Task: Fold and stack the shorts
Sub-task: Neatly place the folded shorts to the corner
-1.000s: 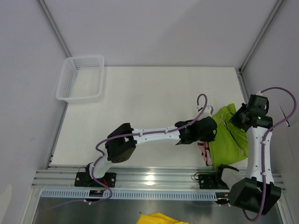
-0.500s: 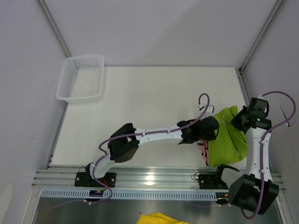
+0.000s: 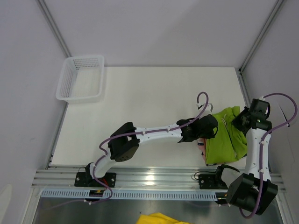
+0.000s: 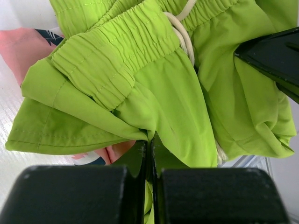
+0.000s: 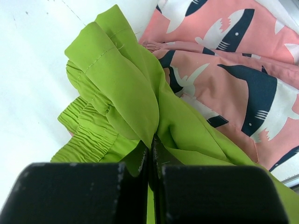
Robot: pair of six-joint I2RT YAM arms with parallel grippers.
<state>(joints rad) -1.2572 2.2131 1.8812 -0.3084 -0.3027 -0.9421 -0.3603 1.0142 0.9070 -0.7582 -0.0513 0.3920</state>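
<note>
Over the last second I have shifted the lime green shorts (image 3: 225, 140) slightly left. From above they were already bundled near the right edge of the bench (image 3: 154, 102). Now they make a bundle of about the same width and shape in the lower right of that view, and my right arm has slid slightly down and outward.

My left pincer (image 4: 149, 145) is clamped tight on a pinch of the green cloth, and my right pincer (image 5: 152, 150) is closed on another fold of it. I judge the fold to be under way but not done, because the edges are still bunched.

The green fabric is thin and smooth, with stitched hems, a ruched elastic waistband (image 4: 112, 60) and a white cord drawstring (image 4: 180, 30). The pink shorts (image 5: 224, 60), printed with navy-and-white sharks, lie under and beside the green. From above only a sliver of them shows at the green bundle's left edge.
</note>
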